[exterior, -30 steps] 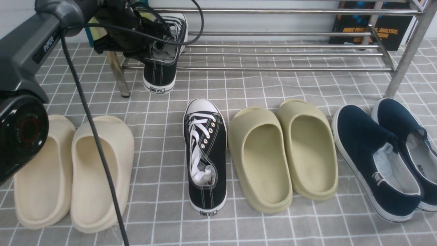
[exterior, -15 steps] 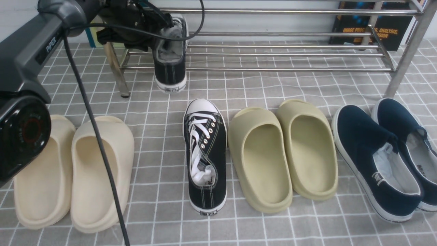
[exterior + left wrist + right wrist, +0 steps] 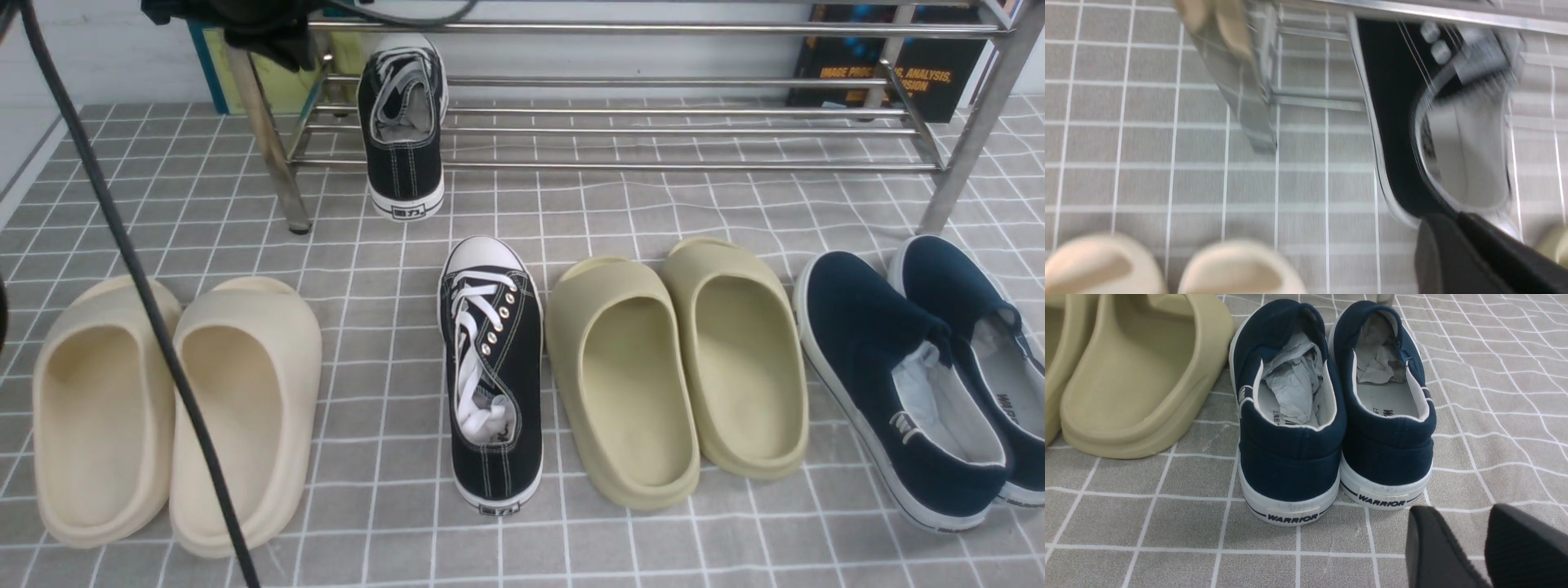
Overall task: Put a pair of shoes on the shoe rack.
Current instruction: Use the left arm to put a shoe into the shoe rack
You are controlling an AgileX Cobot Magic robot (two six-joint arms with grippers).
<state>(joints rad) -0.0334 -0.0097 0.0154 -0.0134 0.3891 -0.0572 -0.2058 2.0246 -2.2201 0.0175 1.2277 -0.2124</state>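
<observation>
Grey checked cloth [image 3: 392, 245] carries one black sneaker [image 3: 492, 367] near six o'clock, yet to go up, its mate [image 3: 404, 122] resting on the shoe rack [image 3: 653, 131] at eleven o'clock, so the job looks half done; left gripper [image 3: 1455, 220] jaws together and empty, right gripper [image 3: 1468, 514] jaws slightly apart.

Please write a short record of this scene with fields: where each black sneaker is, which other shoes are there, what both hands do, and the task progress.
sneaker 1: black sneaker resting on the lower bars of the shoe rack, near its left end, heel toward the camera
sneaker 2: second black sneaker in the row between the cream slides and olive slides, toe toward the rack
other shoes: navy slip-ons at the right
hands: left hand shut, empty; right hand open, empty, behind the slip-ons' heels
progress: one sneaker of two placed
</observation>
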